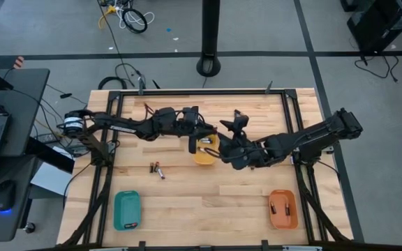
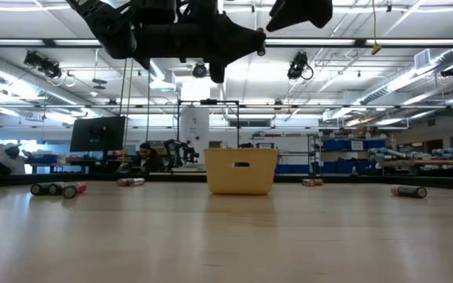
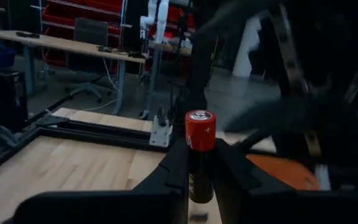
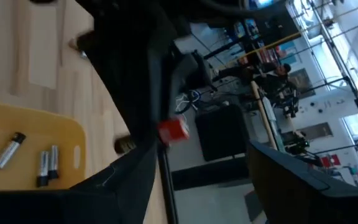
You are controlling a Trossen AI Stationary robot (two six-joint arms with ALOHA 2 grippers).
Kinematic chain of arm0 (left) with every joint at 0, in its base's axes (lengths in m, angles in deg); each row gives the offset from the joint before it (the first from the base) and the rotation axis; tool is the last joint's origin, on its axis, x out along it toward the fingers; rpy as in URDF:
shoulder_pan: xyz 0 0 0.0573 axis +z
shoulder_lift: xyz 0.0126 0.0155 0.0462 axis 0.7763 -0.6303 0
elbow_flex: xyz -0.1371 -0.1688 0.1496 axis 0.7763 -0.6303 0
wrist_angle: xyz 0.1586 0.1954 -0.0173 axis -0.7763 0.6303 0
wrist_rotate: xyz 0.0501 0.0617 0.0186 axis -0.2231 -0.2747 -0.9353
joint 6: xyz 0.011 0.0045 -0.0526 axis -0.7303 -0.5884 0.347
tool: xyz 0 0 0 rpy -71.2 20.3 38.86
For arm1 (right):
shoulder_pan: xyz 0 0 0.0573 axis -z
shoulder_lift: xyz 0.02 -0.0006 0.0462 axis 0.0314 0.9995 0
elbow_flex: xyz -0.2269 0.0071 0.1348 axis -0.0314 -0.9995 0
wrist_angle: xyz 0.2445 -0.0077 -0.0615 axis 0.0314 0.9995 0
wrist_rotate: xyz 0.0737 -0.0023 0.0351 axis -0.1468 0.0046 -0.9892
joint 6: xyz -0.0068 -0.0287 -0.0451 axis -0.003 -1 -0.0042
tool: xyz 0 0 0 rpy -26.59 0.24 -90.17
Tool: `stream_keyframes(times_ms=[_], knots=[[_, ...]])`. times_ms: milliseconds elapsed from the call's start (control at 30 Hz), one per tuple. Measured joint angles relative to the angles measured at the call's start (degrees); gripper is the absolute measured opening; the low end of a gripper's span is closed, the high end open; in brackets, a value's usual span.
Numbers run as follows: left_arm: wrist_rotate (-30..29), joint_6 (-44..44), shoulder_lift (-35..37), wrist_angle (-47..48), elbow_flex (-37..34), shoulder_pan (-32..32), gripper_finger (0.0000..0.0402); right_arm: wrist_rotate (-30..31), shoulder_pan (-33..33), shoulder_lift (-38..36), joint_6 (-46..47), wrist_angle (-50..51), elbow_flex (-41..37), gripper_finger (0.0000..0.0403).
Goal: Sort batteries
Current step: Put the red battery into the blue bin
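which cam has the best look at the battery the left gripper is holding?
Left wrist view: the battery stands upright, clamped in the left gripper, red cap up. Right wrist view catches only its red end and dark other end. High view shows just its small reddish top end by the yellow tray. Low view doesn't show it clearly.

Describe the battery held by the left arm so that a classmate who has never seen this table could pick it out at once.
Start at the yellow tray near the table's middle. Just above it hangs the left gripper, its dark fingers shut on one battery. Unlike the batteries lying flat in the trays and on the wood, this one stands upright in the air, dark-bodied with a red top end.
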Motion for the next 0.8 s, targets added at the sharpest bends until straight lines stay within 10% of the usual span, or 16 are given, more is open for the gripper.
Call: stream_keyframes(times_ms=[367, 800], knots=[[-5.13, -12.97, 12.54, 25.94, 0.0, 0.1, 0.005, -10.73, 4.1, -2.68, 9.09, 2.38, -3.36, 0.0015], [-12.44, -11.26, 22.97, 56.87, 0.02, -5.27, 0.005, -33.23, 10.51, -2.68, 12.35, -30.39, -22.43, 0.001]])
